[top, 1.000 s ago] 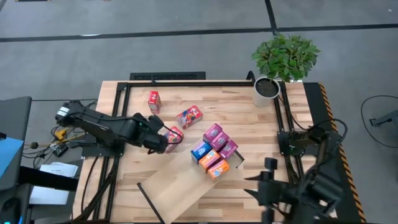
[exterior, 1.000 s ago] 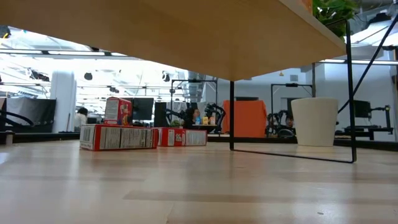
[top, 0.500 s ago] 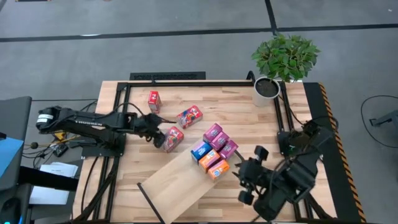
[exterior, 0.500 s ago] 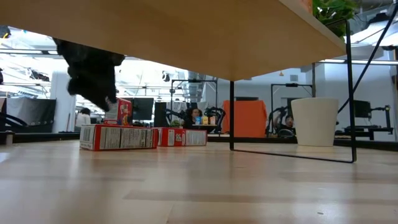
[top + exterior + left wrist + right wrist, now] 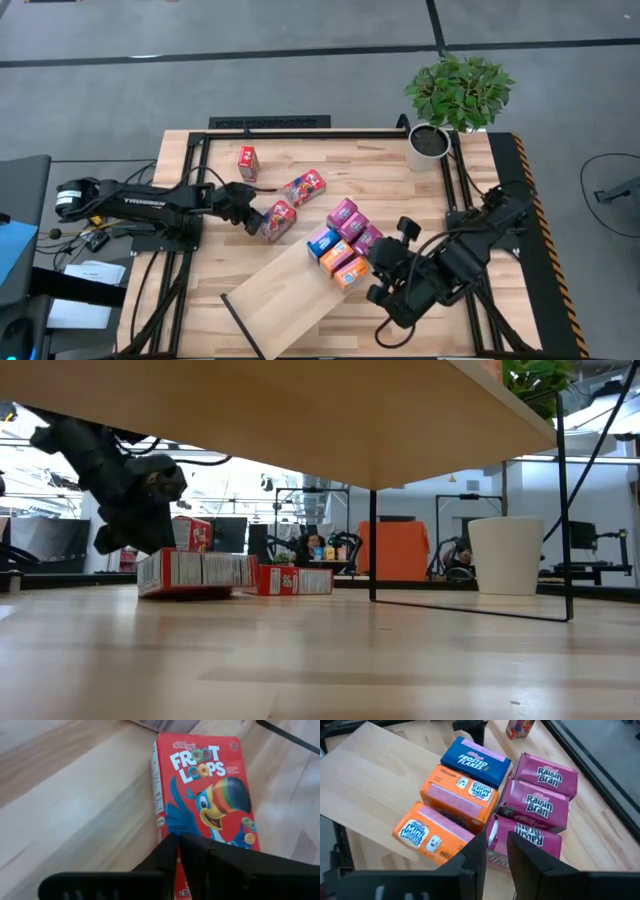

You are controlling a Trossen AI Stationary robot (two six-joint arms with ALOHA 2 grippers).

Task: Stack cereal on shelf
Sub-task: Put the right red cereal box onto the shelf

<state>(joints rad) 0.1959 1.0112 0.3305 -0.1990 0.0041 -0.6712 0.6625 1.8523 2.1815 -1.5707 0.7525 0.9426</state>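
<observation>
Left wrist view: glossy rectangular cereal box [image 5: 207, 790]

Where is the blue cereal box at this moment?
In the high view, the blue cereal box lies on the shelf at its upper end, beside the orange boxes and left of the magenta boxes.

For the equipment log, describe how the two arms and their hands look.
Both arms are dark, nearly black, built of jointed segments. The left arm is long and slim, with small white lettering along one link and a pale round cap at its base end. The right arm looks bulkier, with black cables looping beside it. Each hand has two flat, black, straight-edged fingers.
</observation>
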